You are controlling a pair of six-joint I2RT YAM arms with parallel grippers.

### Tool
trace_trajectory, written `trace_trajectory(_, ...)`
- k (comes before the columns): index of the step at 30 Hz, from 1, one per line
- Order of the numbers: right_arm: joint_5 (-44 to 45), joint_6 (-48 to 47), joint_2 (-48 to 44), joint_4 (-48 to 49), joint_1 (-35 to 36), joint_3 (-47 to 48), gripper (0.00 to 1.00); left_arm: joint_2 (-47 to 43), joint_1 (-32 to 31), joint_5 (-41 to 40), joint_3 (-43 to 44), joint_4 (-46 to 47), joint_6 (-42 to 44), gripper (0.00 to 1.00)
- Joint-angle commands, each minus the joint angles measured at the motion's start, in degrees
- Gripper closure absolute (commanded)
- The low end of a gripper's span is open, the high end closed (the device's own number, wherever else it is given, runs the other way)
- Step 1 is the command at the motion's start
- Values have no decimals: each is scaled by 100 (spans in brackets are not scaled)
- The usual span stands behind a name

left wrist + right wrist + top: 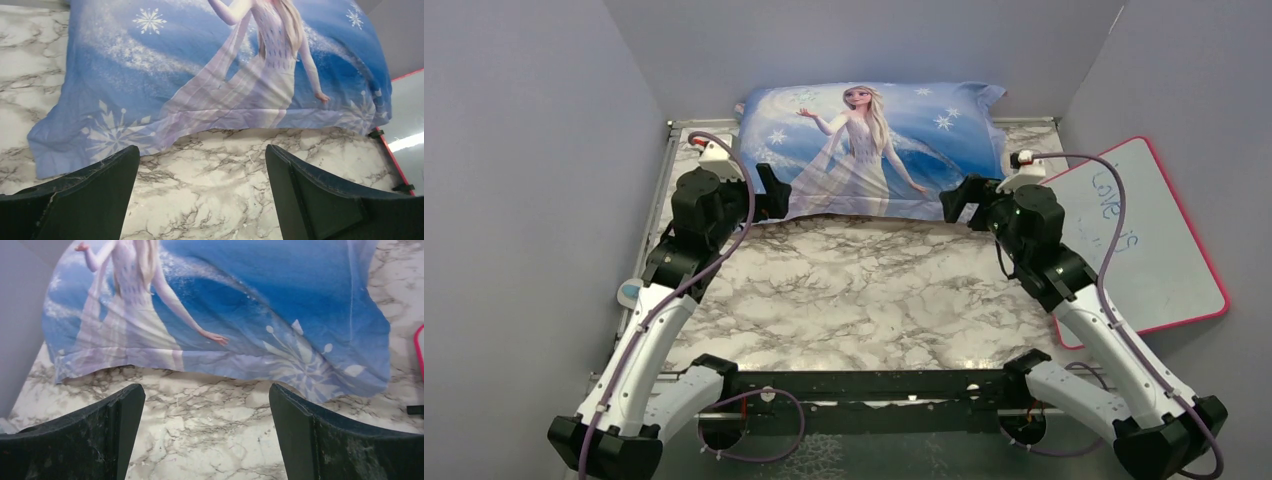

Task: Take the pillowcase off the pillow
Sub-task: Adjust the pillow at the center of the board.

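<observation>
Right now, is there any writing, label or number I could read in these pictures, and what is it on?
"Love is": faint handwriting on the whiteboard at the right of the table, running sideways, so the reading is not quite certain.
The pillowcase: only a princess picture and snowflakes on the side that shows, no words.
The robot arms: no label or number that can be read.

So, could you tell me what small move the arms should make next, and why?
Probably ease the left pincer and right pincer forward and down to the pillowcase, at its near edge: both stand open well above it, nothing gripped yet.
</observation>
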Motion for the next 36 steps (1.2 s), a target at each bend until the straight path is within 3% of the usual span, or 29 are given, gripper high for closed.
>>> trace_trajectory(1, 787, -2, 426, -201, -23, 317, 0, -170, -4, -872, -121, -225, -43, 1)
trace_trajectory(5, 1655, -178, 1582, -926, -234, 1310, 0, -142, -4, -452, -48, -298, 200, 1)
trace_trajectory(10, -653, -59, 2623, -926, -1713, 2301, 0, -427, -4, -683, -278, -303, -397, 1)
trace_trajectory(14, -1670, -238, 3401, -1064, -1895, 3078, 0, -577, -4, -540, -354, -370, -332, 1)
trace_trajectory(19, -2019, -164, 4448, -1501, -1975, 3792, 0, -508, -3, -272, -276, -640, -241, 1)
trace_trajectory(23, -2616, -187, 4994, -1402, -1986, 3618, 0, -511, -4, -202, -233, -653, -267, 1)
trace_trajectory(26, -3783, -354, 5341, -1529, -1982, 3436, 11, -438, -4, -127, -190, -641, -291, 1)
trace_trajectory(29, -4946, -290, 5265, -1069, -1977, 2781, 40, -321, -4, 104, -174, -603, -375, 1)
trace_trajectory(32, -5242, -16, 4849, -496, -1922, 1884, 61, -228, -4, 347, -227, -494, -488, 3)
trace_trajectory(33, -5225, 36, 4671, -362, -1891, 1641, 63, -196, -4, 421, -260, -445, -524, 4)
trace_trajectory(36, -5254, 49, 4111, -240, -1788, 1025, 82, -135, -4, 599, -350, -337, -595, 7)
